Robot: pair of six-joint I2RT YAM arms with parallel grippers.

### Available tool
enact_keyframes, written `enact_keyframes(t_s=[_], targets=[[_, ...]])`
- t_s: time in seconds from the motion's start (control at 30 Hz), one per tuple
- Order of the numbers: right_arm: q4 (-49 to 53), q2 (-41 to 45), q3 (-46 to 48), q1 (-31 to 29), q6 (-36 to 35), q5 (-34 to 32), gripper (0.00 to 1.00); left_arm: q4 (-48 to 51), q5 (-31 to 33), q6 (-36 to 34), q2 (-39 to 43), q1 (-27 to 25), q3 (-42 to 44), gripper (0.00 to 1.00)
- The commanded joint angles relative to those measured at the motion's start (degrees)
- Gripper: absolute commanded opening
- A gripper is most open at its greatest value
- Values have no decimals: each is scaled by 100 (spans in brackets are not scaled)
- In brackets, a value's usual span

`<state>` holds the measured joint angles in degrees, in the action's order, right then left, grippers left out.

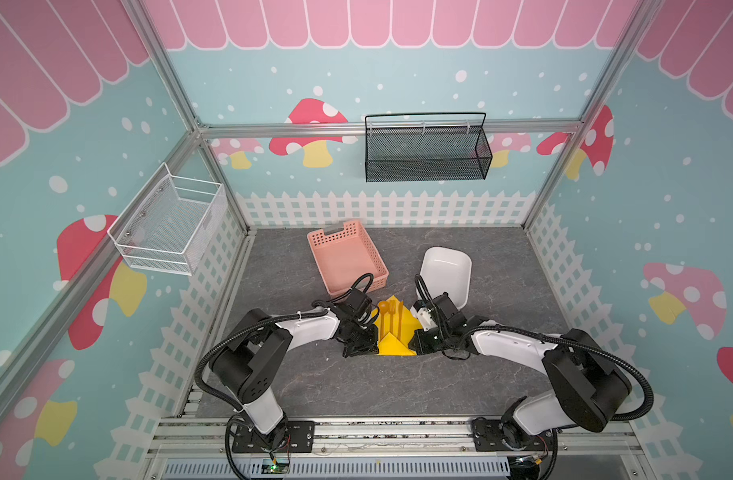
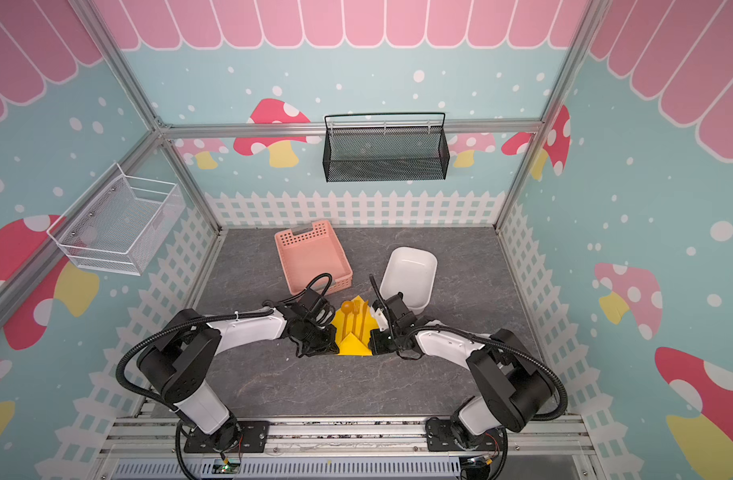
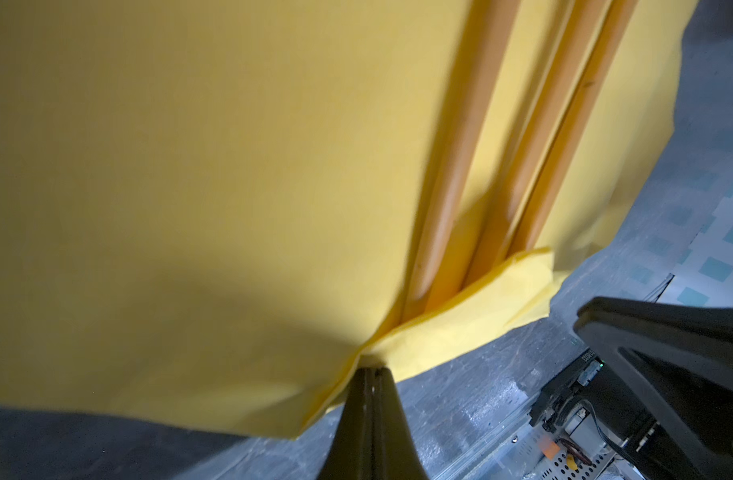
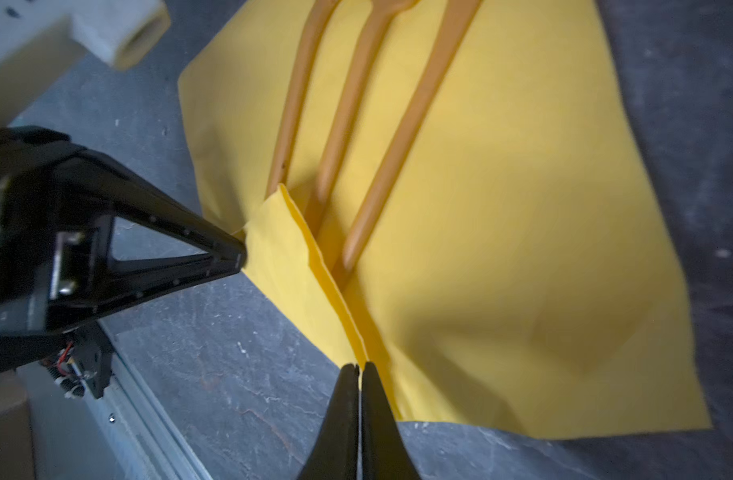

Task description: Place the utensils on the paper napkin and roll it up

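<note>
Grey tabletop point(image 1: 356, 382): paper napkin point(image 1: 392, 345) edge in left gripper point(image 3: 371, 370) and right gripper point(image 4: 360, 368)

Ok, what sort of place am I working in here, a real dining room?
Probably a staged robot test cell, not a home: aluminium frame, printed mushroom wallpaper, and the left arm and right arm bolted to a rail.

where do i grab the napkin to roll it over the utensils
Take the napkin by its near folded edge, coming in low from the robot's side. That flap stands up off the table and laps the utensils' handle ends, so thin jaws can pinch it; the rest isn't quite flat. The left gripper and right gripper are each shut on it.
</note>
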<state>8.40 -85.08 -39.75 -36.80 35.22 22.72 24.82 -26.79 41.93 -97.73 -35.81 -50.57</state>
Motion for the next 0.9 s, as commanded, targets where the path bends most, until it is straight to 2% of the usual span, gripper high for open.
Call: enact_keyframes(t_s=[0.0, 0.1, 0.53, 0.87], targets=[[-412, -10, -42, -14, 52, 727, 7, 212, 189, -27, -117, -14, 37, 2], [-549, -209, -8, -19, 95, 962, 6, 208, 179, -15, -108, -15, 37, 2], [-57, -730, 193, -15, 46, 250, 5, 208, -9, -15, -12, -44, 136, 2], [-58, -852, 263, -17, -16, 184, 5, 348, 43, -67, 256, -65, -217, 4]])
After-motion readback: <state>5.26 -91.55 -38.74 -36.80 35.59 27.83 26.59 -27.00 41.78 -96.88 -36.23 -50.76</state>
